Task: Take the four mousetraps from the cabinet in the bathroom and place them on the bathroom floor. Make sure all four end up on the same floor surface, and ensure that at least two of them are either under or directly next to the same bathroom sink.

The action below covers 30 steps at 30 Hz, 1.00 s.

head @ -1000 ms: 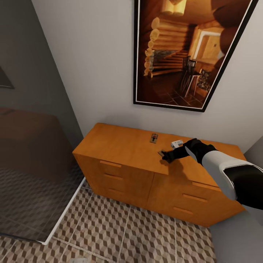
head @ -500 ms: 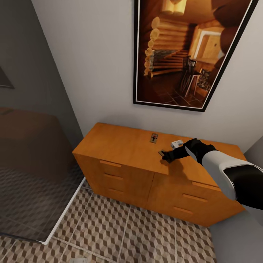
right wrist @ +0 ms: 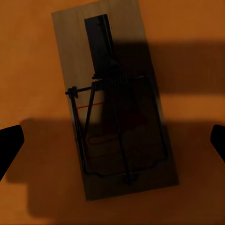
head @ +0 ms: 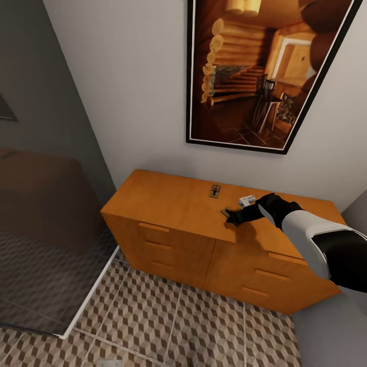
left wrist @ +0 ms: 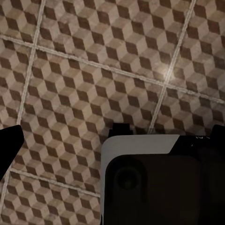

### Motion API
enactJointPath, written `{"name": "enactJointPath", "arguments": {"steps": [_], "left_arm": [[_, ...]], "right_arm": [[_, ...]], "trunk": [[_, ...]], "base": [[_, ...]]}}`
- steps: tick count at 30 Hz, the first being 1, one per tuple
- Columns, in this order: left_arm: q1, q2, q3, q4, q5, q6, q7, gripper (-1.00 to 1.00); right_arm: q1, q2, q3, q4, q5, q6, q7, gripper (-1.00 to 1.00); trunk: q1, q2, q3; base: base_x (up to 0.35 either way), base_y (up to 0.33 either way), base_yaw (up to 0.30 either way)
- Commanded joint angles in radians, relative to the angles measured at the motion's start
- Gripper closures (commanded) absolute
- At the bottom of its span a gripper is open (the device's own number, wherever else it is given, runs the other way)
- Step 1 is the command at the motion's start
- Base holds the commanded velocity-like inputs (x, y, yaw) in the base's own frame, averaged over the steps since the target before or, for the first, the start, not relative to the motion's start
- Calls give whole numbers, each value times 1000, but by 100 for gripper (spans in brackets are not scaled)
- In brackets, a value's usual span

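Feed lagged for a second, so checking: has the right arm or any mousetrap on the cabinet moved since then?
Nothing visibly changed. The right gripper still hovers open over the same mousetrap on the cabinet, not gripping it. The other mousetrap stayed put. The slight picture shift is the camera's.

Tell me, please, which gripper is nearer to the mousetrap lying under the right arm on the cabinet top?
Right. The right gripper hovers directly over that mousetrap, fingers either side; the left wrist camera faces the bathroom floor.
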Motion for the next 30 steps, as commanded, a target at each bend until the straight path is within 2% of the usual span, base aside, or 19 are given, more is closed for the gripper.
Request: {"name": "enactJointPath", "arguments": {"steps": [1, 30], "left_arm": [[-2, -1, -8, 4, 4, -6, 1, -100], [-2, -1, -8, 4, 4, -6, 1, -100]], "right_arm": [[0, 0, -1, -2, 11, 3, 7, -100], [0, -2, -1, -2, 11, 3, 7, -100]], "trunk": [[1, -2, -2], [1, -2, -5]], "base": [[0, 0, 0], [0, 0, 0]]}}
